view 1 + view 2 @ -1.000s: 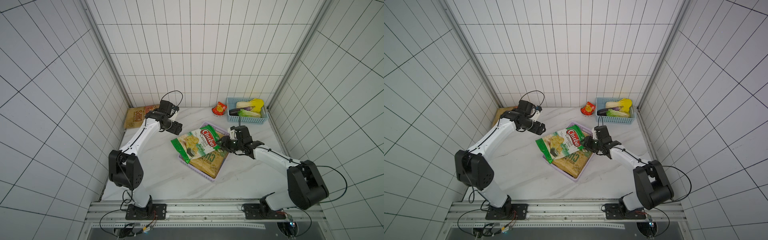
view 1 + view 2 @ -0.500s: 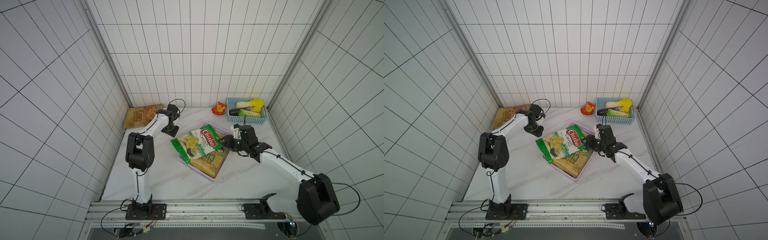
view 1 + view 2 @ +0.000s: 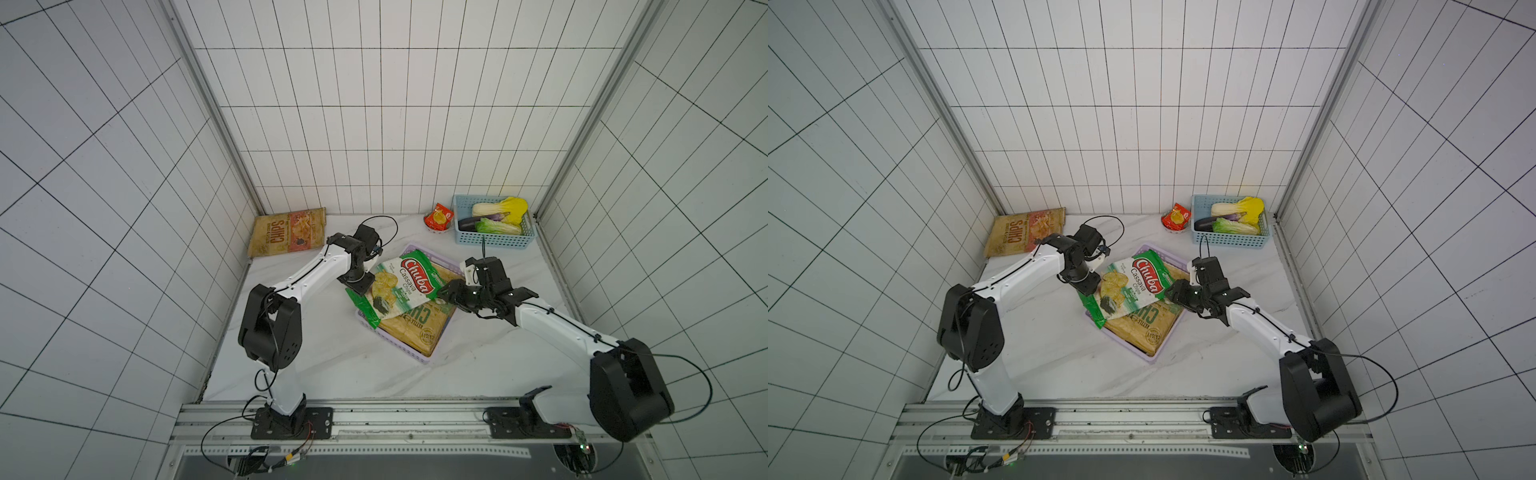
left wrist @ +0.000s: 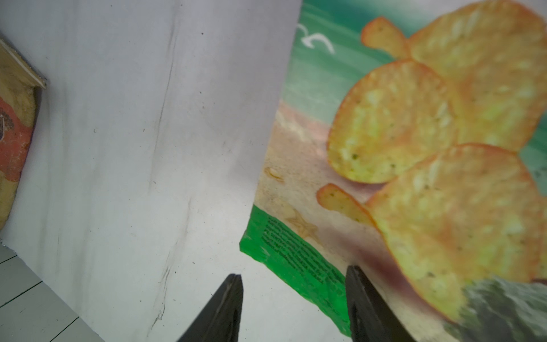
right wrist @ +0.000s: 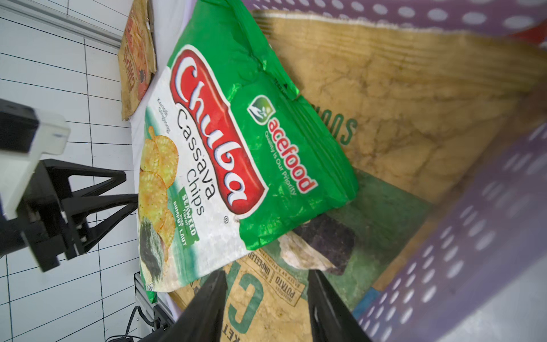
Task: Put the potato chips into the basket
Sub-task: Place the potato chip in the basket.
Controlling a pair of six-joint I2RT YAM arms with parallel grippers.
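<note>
Lilac perforated basket (image 3: 424, 358) sits mid-table, turned cornerwise, one corner toward the front rail (image 3: 374, 415). Inside it lies a tan kettle bag (image 3: 415, 328): flat, crumpled paper look, green lettering, covering most of the floor. On top is the cassava bag (image 3: 399, 286): glossy green and white, red "Chuba" logo, printed chips and seaweed, creased. It lies aslant over the basket's left-arm side, its green lower end overhanging the rim, so it is only partly in.

Left gripper (image 3: 359, 284) points down just outside the basket at that overhanging edge. Wrist view: fingers (image 4: 225, 311) apart, the bag's green corner between them, bare table showing in the gap, no pinch seen. Right gripper (image 3: 444, 293) reaches in over the basket's opposite side, at the bag's upper edge. Wrist view: jaws spread, tan bag below them, nothing clamped.

Beyond the basket, left-arm side: a tan "CHIPS" bag (image 3: 286, 235) with a red picture panel leans on the wall, outside the basket.

Surface: white marble-look table (image 3: 332, 370) with faint grey veins and scuffs. Beyond the basket, right-arm side: light blue basket (image 3: 494, 241) holding vegetables, with a red-orange packet (image 3: 437, 217) just beside it. White tiled walls (image 3: 374, 124) with dark grout stand on three sides.
</note>
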